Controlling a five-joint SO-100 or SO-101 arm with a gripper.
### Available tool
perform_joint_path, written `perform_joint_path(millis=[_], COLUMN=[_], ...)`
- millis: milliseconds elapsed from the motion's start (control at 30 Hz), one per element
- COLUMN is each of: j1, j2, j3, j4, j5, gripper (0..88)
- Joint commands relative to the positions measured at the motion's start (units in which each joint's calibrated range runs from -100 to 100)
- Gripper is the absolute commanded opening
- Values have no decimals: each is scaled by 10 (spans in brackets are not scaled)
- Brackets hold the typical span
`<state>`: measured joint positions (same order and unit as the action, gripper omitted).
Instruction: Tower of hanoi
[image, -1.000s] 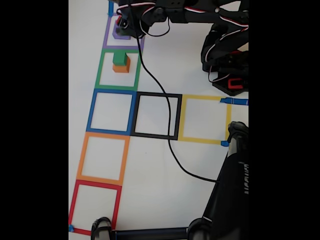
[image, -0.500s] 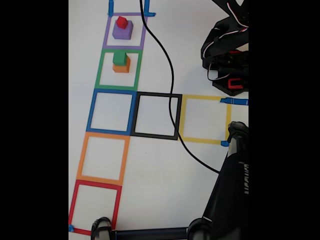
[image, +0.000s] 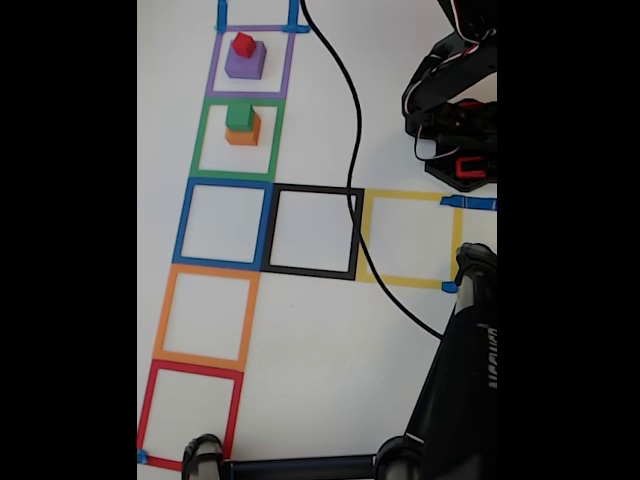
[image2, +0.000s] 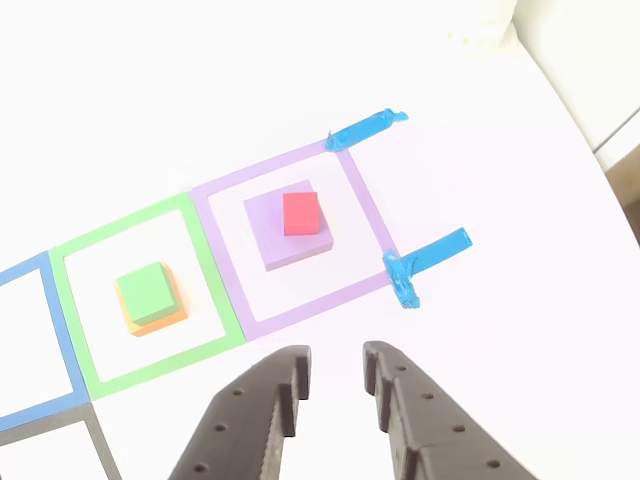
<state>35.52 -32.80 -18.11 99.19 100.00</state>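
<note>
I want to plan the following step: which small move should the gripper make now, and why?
Probably move the gripper over the green cube and lower onto it. The jaws hang apart and empty. The red cube sits on the purple cube, while the green one tops the orange cube, so it is free to lift.

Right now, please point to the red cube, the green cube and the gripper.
red cube (image2: 301, 213), other view, its top face.
green cube (image2: 147, 293), other view, its top face.
gripper (image2: 335, 372), other view, the gap between its fingertips.
</note>
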Motion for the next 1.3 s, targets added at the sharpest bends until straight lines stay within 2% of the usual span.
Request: perform_joint_path(millis=[0,133,300,667,967,1267], j1=[14,30,48,53,54,39], j2=[-16,-75,-132,-56,93,286], j3=[78,275,507,760,845,839], j4=[-70,-233,-462,-857,-1122,-1342], j5=[0,0,0,0,0,0], gripper=[50,189,297,309,312,306])
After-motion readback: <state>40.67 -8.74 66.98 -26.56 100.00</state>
